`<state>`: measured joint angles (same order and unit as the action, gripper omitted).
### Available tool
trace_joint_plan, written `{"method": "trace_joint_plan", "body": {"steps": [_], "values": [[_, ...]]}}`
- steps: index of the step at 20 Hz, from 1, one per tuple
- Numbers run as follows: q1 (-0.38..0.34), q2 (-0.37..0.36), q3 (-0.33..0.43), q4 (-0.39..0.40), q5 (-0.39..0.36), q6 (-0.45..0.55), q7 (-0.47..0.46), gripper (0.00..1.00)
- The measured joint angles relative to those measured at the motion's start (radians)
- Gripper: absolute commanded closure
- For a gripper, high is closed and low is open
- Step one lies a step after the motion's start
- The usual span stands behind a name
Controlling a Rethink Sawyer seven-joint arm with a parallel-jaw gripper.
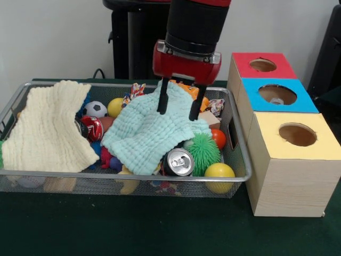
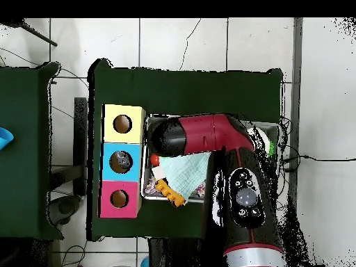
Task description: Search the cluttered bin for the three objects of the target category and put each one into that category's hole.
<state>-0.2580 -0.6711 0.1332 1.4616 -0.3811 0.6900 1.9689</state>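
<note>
Bottles hide from sight, likely light, crushable, slippery; grip mid-body. Claw (image 1: 178, 109) hangs wide, empty, over mint cloth (image 1: 152, 133) in basket (image 1: 234, 146).

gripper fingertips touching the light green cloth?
Cannot tell. In the front view the open gripper has its fingertips overlapping the light green cloth with no gap visible; the overhead view hides them under the arm.

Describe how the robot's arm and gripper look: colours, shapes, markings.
The arm is glossy dark red with black joint sections, thick and rounded. From overhead, a black panel with small round buttons sits on its upper link. The wrist ends in a black cylinder above a red block. The gripper has two thin, dark, straight fingers.
</note>
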Motion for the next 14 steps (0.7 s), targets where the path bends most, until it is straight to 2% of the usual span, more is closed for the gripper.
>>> {"method": "trace_joint_plan", "body": {"steps": [4,9,14], "values": [[-0.001,0.003,0.0,0.051,0.059,-0.044,0.0,0.0],[-0.005,0.006,0.0,0.107,0.105,-0.052,0.0,0.0],[-0.005,0.01,-0.001,0.153,0.106,-0.053,0.0,0.0]]}}
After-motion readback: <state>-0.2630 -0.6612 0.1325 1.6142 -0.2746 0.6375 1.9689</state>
